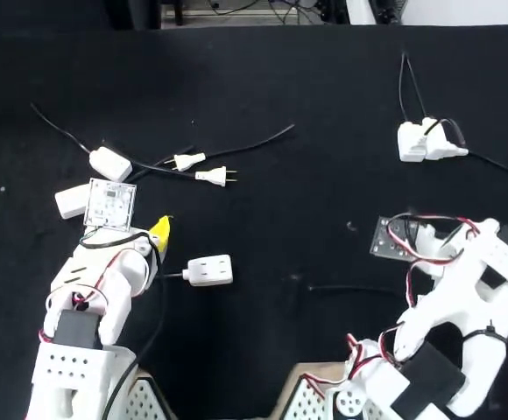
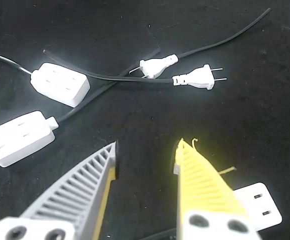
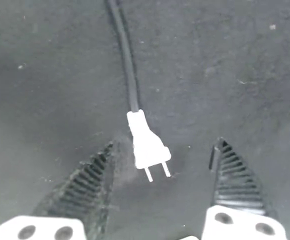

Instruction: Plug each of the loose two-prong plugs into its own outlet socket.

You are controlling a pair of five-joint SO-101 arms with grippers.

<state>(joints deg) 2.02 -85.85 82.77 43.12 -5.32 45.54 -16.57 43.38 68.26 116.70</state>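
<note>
The right arm's open jaws flanked the loose plug [image 3: 147, 150], lying lengthwise, prongs toward the wrist.

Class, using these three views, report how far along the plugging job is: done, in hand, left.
Done: one plug appears seated in the far outlet socket. In hand: nothing gripped; the right gripper stands open around a loose plug lying on the table. Left: that plug, two more loose plugs by the open left gripper, and three empty sockets.
</note>
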